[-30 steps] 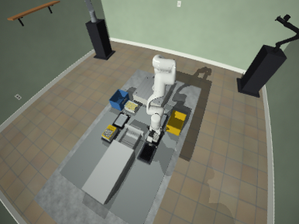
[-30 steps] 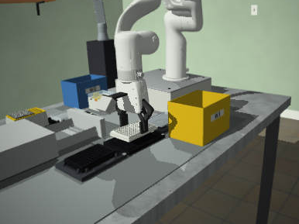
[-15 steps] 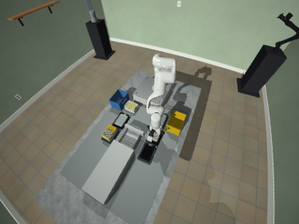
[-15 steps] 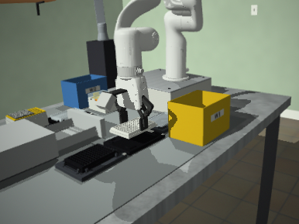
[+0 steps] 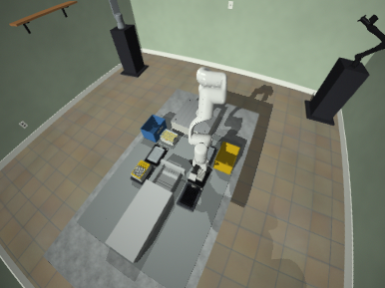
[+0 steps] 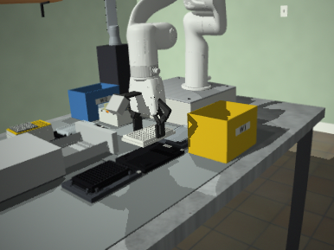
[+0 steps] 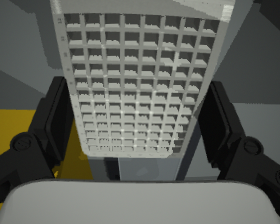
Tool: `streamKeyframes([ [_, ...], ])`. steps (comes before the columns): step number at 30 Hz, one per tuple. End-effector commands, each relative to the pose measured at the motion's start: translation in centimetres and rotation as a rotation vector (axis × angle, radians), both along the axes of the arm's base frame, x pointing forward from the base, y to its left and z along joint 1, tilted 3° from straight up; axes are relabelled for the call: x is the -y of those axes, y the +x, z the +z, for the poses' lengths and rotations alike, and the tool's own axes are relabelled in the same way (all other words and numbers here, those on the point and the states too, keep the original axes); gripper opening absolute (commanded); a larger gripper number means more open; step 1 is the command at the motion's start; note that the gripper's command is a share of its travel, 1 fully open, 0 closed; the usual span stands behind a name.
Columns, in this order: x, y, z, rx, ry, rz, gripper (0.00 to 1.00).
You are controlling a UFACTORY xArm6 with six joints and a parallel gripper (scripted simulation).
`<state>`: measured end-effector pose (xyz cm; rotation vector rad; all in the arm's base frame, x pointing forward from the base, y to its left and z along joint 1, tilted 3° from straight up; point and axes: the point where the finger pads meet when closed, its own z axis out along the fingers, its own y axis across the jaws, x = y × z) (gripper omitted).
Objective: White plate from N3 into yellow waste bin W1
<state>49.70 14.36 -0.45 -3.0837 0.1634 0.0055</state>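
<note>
My gripper point(image 6: 148, 125) is shut on the white plate point(image 6: 146, 135), a white grid of small wells. It holds the plate a little above a black nest point(image 6: 153, 155) on the bench. In the wrist view the white plate point(image 7: 143, 75) sits between my two black fingers, tilted slightly, and a strip of yellow shows at the left edge. The yellow waste bin W1 point(image 6: 222, 130) stands upright and open to the right of the gripper, apart from it. It also shows in the top view point(image 5: 226, 157), right of the gripper point(image 5: 197, 172).
A black plate point(image 6: 99, 176) lies in a nest in front of the gripper. A blue bin point(image 6: 93, 100) stands at the back left. A grey cooler housing point(image 6: 26, 161) and a yellow-topped tip box point(image 6: 27, 127) are at the left. The arm's base point(image 6: 200, 90) stands behind W1.
</note>
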Motion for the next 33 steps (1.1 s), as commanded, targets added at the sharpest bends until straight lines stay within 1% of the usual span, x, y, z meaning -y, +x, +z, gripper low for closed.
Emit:
streamKeyframes([
  [1,0.0,0.2,0.8,0.006,0.002,0.000,0.00],
  [11,0.1,0.2,2.4,0.006,0.002,0.000,0.00],
  [13,0.1,0.2,2.4,0.006,0.002,0.000,0.00],
  [28,0.2,0.2,4.9,0.006,0.002,0.000,0.00],
  [30,0.2,0.2,4.9,0.006,0.002,0.000,0.00],
  [33,0.2,0.2,5.4,0.006,0.002,0.000,0.00],
])
